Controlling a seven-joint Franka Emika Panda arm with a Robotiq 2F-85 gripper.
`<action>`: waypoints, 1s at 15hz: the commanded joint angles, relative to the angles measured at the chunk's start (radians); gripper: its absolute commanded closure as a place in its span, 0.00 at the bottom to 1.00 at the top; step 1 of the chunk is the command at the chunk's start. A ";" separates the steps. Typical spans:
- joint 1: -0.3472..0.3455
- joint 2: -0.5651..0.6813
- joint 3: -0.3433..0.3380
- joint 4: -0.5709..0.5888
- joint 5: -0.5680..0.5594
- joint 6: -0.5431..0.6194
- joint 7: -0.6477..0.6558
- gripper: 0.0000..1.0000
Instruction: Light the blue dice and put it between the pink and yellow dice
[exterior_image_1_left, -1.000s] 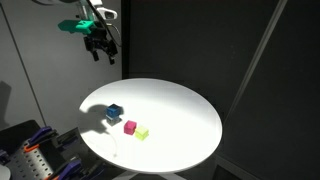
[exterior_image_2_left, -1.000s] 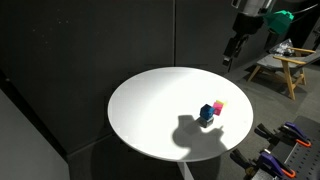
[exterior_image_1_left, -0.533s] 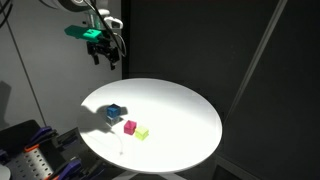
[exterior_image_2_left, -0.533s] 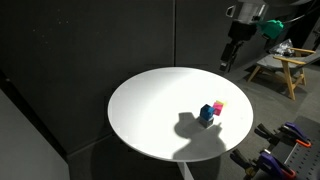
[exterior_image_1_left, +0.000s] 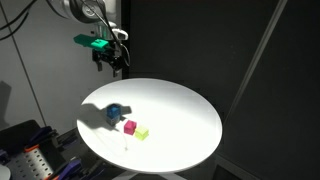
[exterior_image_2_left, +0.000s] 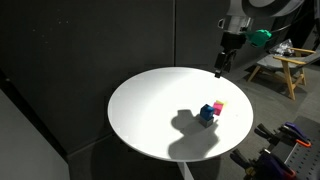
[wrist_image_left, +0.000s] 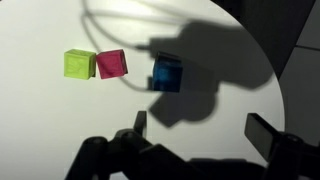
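Observation:
A blue dice (exterior_image_1_left: 114, 113) sits on a grey block on the round white table (exterior_image_1_left: 180, 110), inside the arm's shadow. A pink dice (exterior_image_1_left: 130, 127) and a yellow dice (exterior_image_1_left: 143, 132) lie side by side, touching, just beside it. In the wrist view the yellow dice (wrist_image_left: 79, 64), pink dice (wrist_image_left: 110, 64) and blue dice (wrist_image_left: 167, 75) form a row. In an exterior view the blue dice (exterior_image_2_left: 206, 113) and pink dice (exterior_image_2_left: 219, 105) show; the yellow dice is partly hidden. My gripper (exterior_image_1_left: 111, 62) hangs high above the table's edge, open and empty (exterior_image_2_left: 219, 70); its fingers (wrist_image_left: 200, 130) are spread wide.
The table (exterior_image_2_left: 150, 110) stands before dark curtains. A wooden chair (exterior_image_2_left: 278, 68) stands beyond it. Clamps and tools (exterior_image_1_left: 35, 160) lie on a bench by the table's edge (exterior_image_2_left: 275, 150).
The gripper has come down and moved in toward the table. The arm's shadow has shifted over the blue dice. The dice have not moved.

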 joint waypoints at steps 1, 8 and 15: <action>-0.014 0.063 -0.006 0.054 0.029 -0.028 -0.026 0.00; -0.051 0.169 -0.004 0.103 0.015 -0.034 0.042 0.00; -0.063 0.238 0.000 0.134 0.019 -0.030 0.205 0.00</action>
